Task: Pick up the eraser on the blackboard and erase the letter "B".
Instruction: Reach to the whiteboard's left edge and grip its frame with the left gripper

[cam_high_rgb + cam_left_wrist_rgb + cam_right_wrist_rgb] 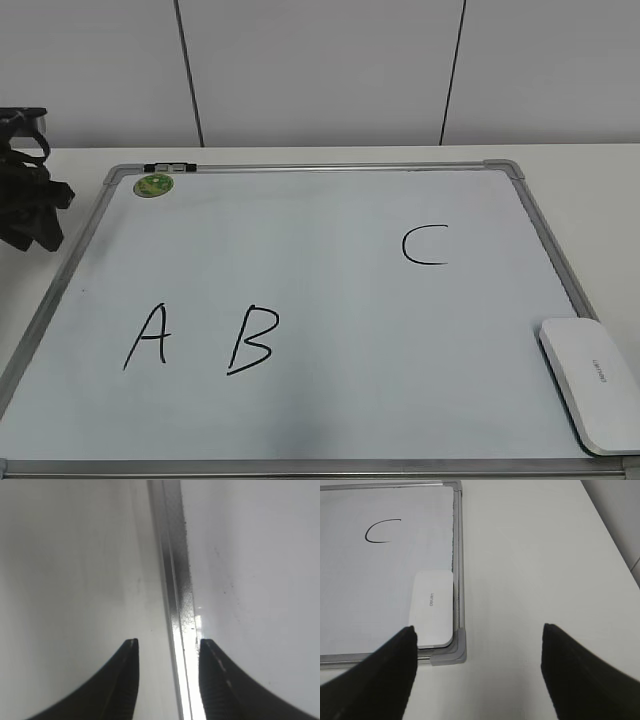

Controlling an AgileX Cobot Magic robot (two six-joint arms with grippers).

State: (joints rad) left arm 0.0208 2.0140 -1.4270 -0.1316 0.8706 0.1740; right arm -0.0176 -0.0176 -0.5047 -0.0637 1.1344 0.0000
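Note:
The blackboard [320,250] is a white board with a silver frame, lying flat on the table. The black letter "B" [252,340] is at its lower left. The white eraser [590,385] lies on the board's near right corner. In the right wrist view the eraser [432,611] sits ahead and left of my right gripper [478,626], which is wide open, empty and above the bare table beside the board's grey corner piece [459,649]. My left gripper [167,645] is open and empty, straddling the board's left frame rail [175,580]. The left arm [30,205] shows at the left edge.
A black "A" [147,337] is left of the "B" and a black "C" [425,245] is at the upper right, also in the right wrist view [381,532]. A green round sticker [154,185] sits at the board's far left corner. White table [545,555] lies right of the board.

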